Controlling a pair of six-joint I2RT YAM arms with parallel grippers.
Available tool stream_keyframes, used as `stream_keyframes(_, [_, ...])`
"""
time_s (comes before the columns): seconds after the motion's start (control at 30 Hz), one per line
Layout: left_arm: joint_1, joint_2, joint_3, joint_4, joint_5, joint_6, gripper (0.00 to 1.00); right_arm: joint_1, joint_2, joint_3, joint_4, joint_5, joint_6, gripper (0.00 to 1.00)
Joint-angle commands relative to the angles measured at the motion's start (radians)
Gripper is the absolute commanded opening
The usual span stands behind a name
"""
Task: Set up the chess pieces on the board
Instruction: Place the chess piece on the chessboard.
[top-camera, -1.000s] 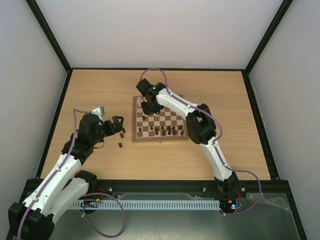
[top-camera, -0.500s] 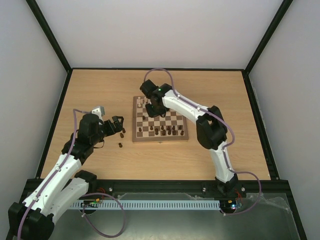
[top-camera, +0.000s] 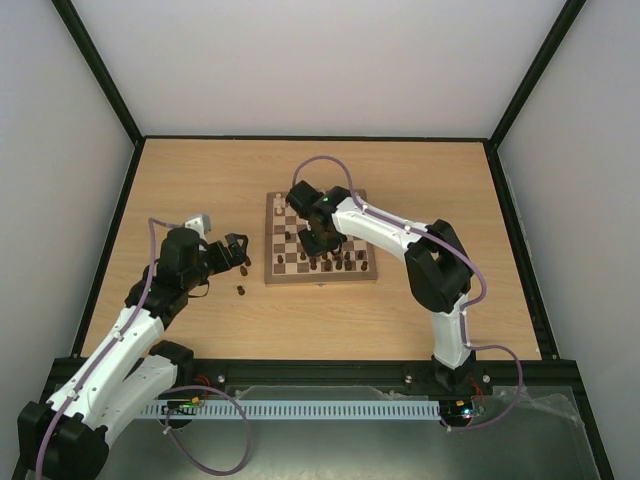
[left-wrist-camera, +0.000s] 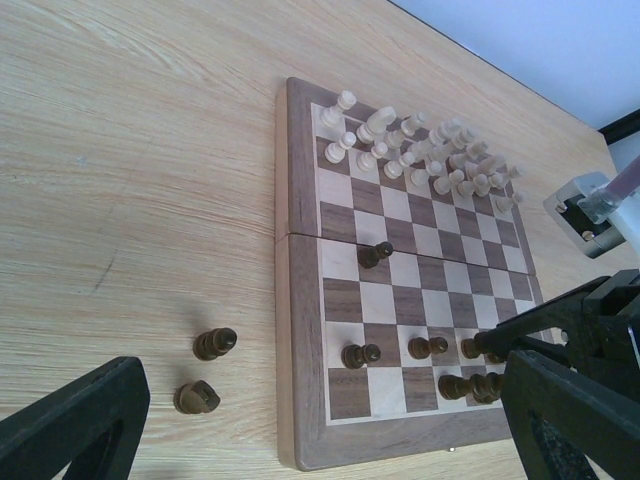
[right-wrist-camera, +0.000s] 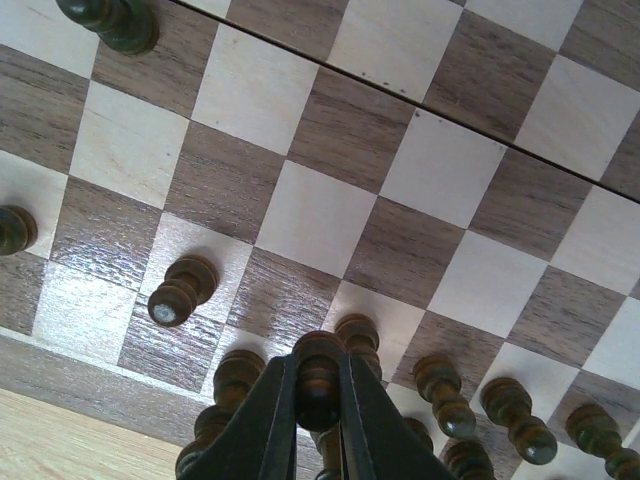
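The board (top-camera: 272, 270) lies mid-table. Pale chess pieces (left-wrist-camera: 420, 150) crowd its far rows and dark ones (left-wrist-camera: 430, 347) stand in its near rows. My right gripper (top-camera: 318, 240) hovers over the near half, shut on a dark piece (right-wrist-camera: 318, 385) held above other dark pieces (right-wrist-camera: 180, 290). One dark piece (left-wrist-camera: 375, 255) stands alone mid-board. My left gripper (top-camera: 237, 255) is open left of the board with nothing between its fingers (left-wrist-camera: 70, 420). Below it, three dark pieces (left-wrist-camera: 214, 343) (left-wrist-camera: 196, 397) lie on the table beside the board's left edge.
The wooden table (top-camera: 180, 180) is fenced by a black frame and white walls. My right arm (top-camera: 400, 230) stretches over the board's right side. A rail with cables (top-camera: 300, 408) runs along the near edge.
My right gripper has moved from the board's far left corner toward the near middle rows, its jaws closed on the dark piece. The left arm has not moved.
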Motion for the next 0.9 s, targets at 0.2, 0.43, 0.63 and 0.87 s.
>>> stream_keyframes(0.2, [0.005, -0.002, -0.009, 0.021, 0.003, -0.007, 0.99, 0.017, 0.01, -0.01, 0.015, -0.025, 0.011, 0.07])
stream_keyframes(0.43, [0.005, -0.002, -0.009, 0.021, 0.001, -0.008, 0.99, 0.024, 0.033, -0.002, 0.018, -0.032, 0.01, 0.07])
stream_keyframes(0.63, [0.005, -0.002, -0.009, 0.02, 0.0, -0.007, 0.99, 0.025, 0.054, -0.004, 0.031, -0.037, 0.011, 0.08])
stream_keyframes(0.87, [0.004, 0.0, -0.007, 0.021, 0.0, -0.005, 0.99, 0.025, 0.064, -0.005, 0.037, -0.036, 0.012, 0.09])
